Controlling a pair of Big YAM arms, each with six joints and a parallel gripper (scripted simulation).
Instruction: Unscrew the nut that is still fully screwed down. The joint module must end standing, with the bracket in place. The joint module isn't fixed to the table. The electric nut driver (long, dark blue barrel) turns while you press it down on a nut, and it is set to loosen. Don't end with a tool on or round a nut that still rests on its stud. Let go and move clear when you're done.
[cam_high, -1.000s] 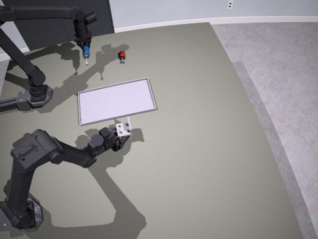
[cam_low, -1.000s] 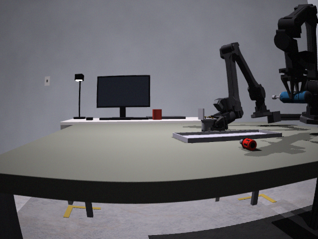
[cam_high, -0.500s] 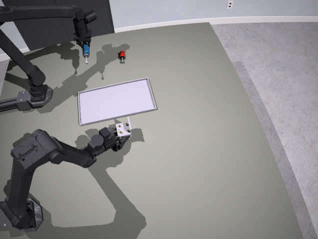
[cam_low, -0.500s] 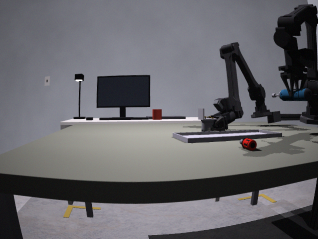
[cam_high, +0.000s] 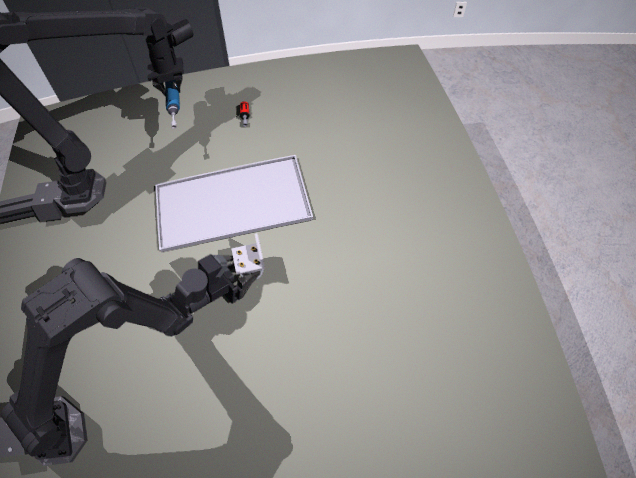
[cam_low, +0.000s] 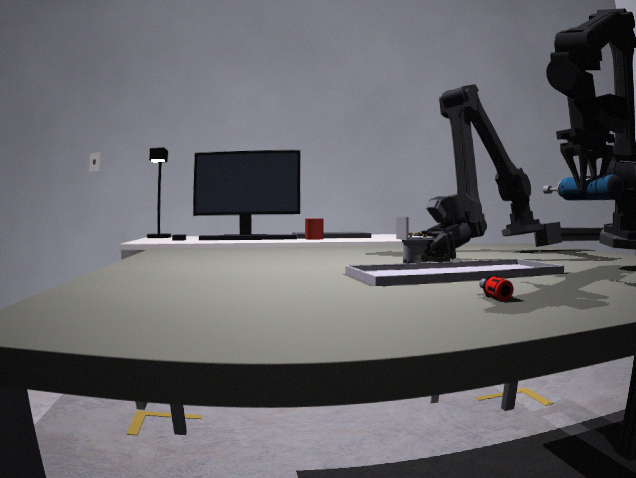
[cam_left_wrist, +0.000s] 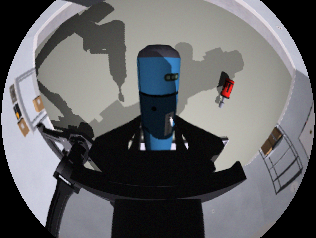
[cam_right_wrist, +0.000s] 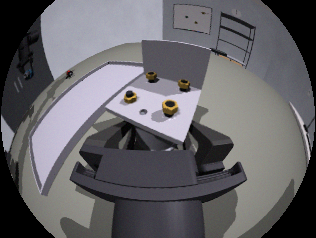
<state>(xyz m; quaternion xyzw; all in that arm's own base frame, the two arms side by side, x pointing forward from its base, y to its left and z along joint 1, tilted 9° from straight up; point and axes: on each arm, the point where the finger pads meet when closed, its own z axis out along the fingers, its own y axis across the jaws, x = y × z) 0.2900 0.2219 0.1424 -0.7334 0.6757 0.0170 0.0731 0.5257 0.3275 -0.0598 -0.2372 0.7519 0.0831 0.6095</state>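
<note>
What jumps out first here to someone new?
The blue driver, held level above the table by the left gripper. Then the small red tool lying on the table nearby, and the white bracket with four brass-coloured nuts, between the tray and the right arm's base.
</note>
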